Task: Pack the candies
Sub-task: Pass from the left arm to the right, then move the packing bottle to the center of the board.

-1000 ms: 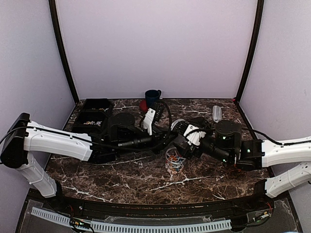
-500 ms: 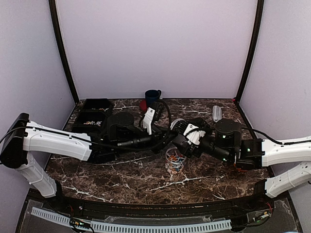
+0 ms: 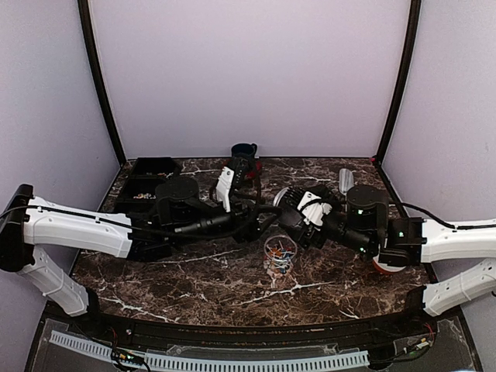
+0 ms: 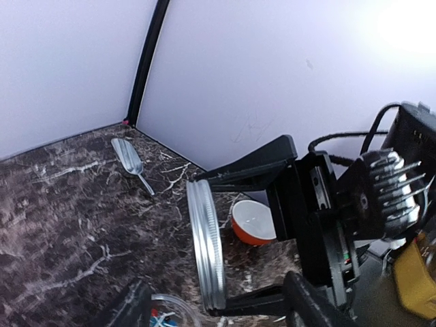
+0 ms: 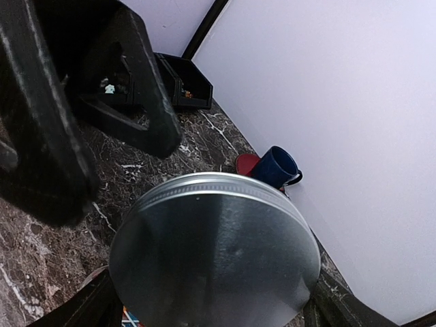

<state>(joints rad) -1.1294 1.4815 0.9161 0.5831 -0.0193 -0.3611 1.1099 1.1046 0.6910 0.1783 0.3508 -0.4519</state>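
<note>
Candies (image 3: 280, 253) sat in a clear jar (image 3: 269, 245) on the marbled desk (image 3: 194, 279), close beside the right end effector (image 3: 293, 208) clamped on a metal lid (image 5: 214, 252), left end effector (image 3: 262, 225) alongside, fingers spread apart.

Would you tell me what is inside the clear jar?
Small multicoloured candies show in the jar. In the right wrist view the lid covers nearly all of it.
</note>
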